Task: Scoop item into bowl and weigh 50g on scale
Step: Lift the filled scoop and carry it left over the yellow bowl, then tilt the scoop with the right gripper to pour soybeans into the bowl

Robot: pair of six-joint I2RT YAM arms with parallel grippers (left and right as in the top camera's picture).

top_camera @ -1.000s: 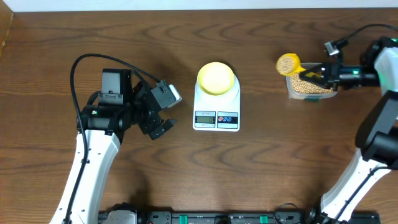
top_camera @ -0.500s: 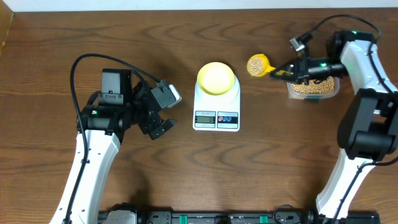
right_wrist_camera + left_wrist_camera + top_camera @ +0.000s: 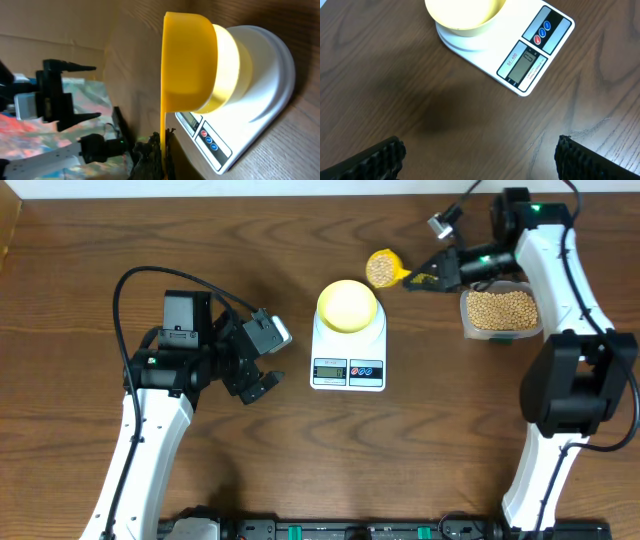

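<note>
The pale yellow bowl [image 3: 347, 305] stands on the white scale [image 3: 348, 352] at mid-table. My right gripper [image 3: 428, 277] is shut on the handle of a bright yellow scoop [image 3: 381, 268], which is heaped with tan beans and hangs just beyond the bowl's far right rim. In the right wrist view the scoop [image 3: 190, 65] stands edge-on in front of the bowl [image 3: 227, 70]. Left of the scale, my left gripper [image 3: 262, 383] is open and holds nothing. Its view shows the bowl [image 3: 462, 12] and the scale's display [image 3: 524, 66] ahead.
A clear plastic tub [image 3: 500, 312] full of beans sits at the right, under the right arm. The left arm's black camera block [image 3: 187, 315] and cable rise over the left side of the table.
My right arm has carried the loaded scoop leftward from above the tub to beside the bowl. The left arm has not moved.
</note>
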